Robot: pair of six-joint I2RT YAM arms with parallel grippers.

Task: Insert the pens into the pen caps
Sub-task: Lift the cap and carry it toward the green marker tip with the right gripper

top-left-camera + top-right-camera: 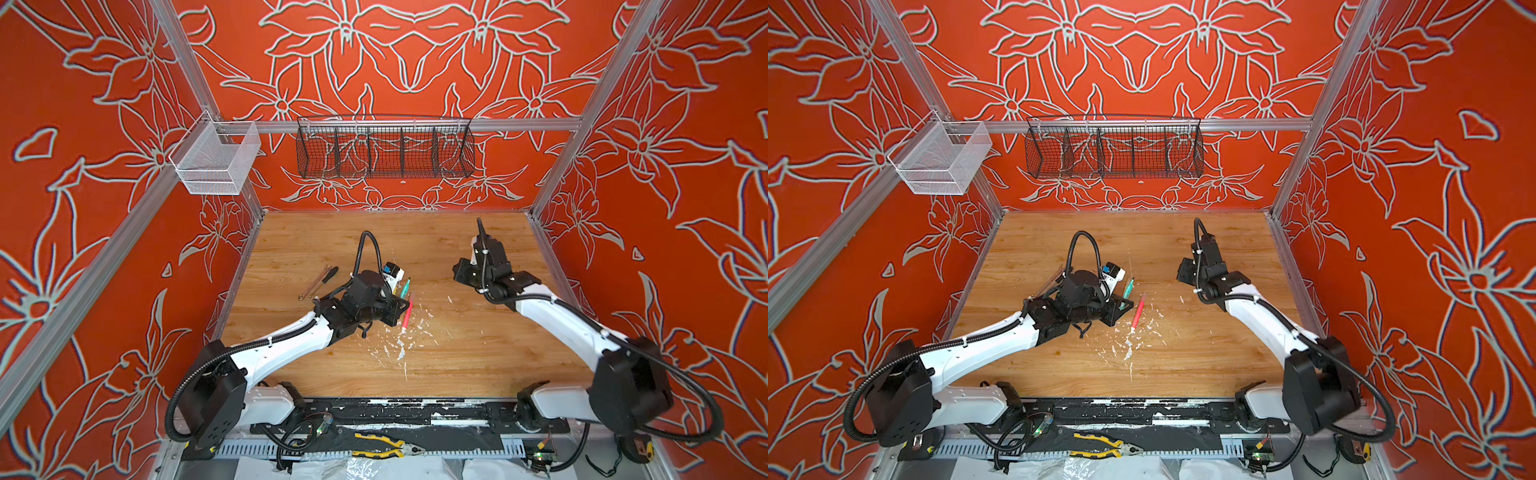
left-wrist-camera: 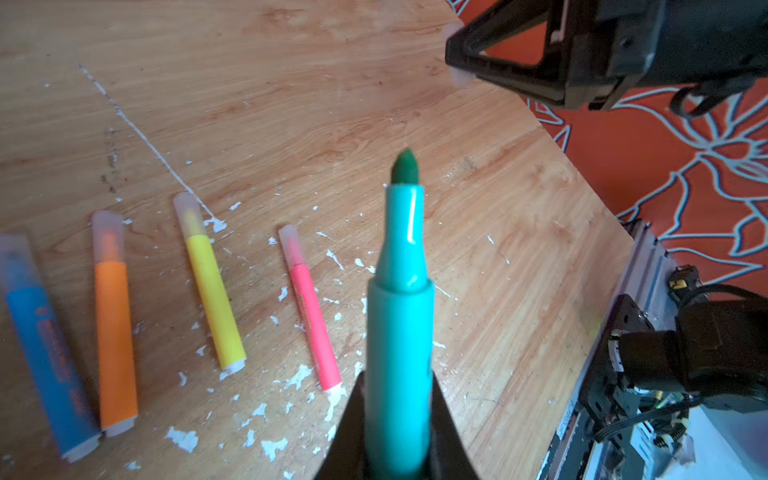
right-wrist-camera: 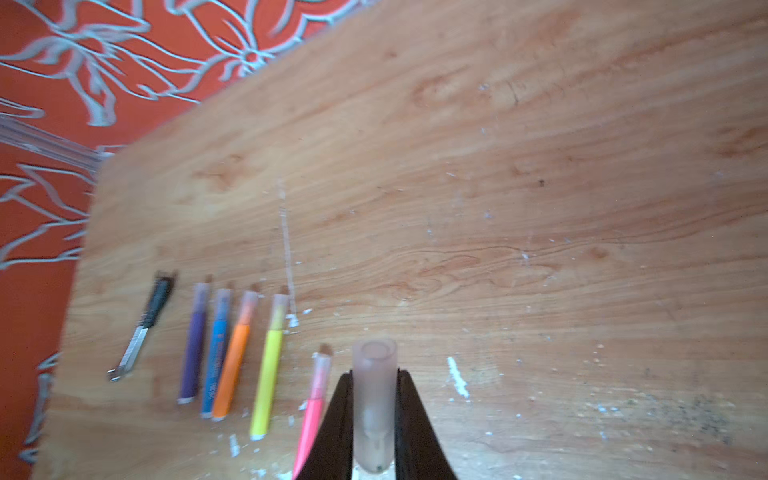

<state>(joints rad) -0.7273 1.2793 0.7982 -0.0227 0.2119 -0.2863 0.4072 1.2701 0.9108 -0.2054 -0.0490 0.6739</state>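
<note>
Pen side: left gripper (image 2: 397,376), jaws clamped low on the barrel of the green pen (image 2: 399,316), so the felt tip stands bare and free for entry.
Cap side: right gripper (image 3: 374,374), jaws clamped on one pen cap (image 3: 374,399), open mouth outward to take the tip.
Gap: in both top views, cap toward 3 o'clock of the pen, well apart.
Done row: blue pen (image 2: 41,349), orange pen (image 2: 114,340), yellow pen (image 2: 214,299), pink-red pen (image 2: 313,328), capped, flat on the table (image 2: 332,83), clear of the meeting space.
Purple: purple pen (image 3: 193,349) blurred; cap probably seated.
Stage: judged last pair; tip and mouth to be aligned next.
</note>
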